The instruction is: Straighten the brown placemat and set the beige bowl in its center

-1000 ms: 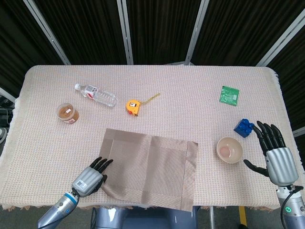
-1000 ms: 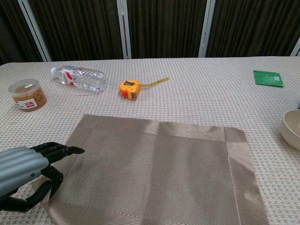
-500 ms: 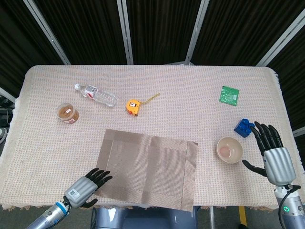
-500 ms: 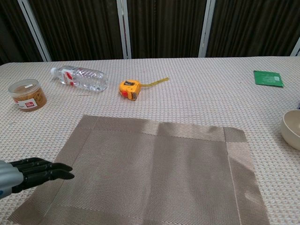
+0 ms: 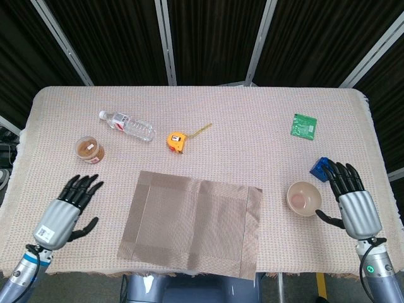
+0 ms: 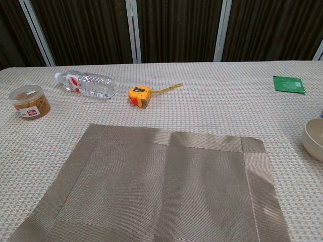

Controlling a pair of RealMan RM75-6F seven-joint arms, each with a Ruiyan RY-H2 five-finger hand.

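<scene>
The brown placemat [image 5: 194,223] lies flat near the table's front edge, slightly skewed, and fills the lower chest view [image 6: 156,186]. The beige bowl [image 5: 304,199] stands upright on the tablecloth to the mat's right, cut off at the chest view's right edge [image 6: 314,138]. My right hand [image 5: 350,201] hovers just right of the bowl, fingers spread, holding nothing. My left hand [image 5: 65,210] is left of the mat, clear of it, fingers spread and empty. Neither hand shows in the chest view.
A blue block [image 5: 321,168] sits behind the bowl by my right fingertips. Further back are a green card [image 5: 303,125], a yellow tape measure [image 5: 177,140], a clear water bottle [image 5: 127,125] and a brown-lidded jar [image 5: 89,149].
My left hand let go of the mat's front-left corner and swung out left, opening. The folded corner now lies flat. My right hand crept closer to the bowl.
</scene>
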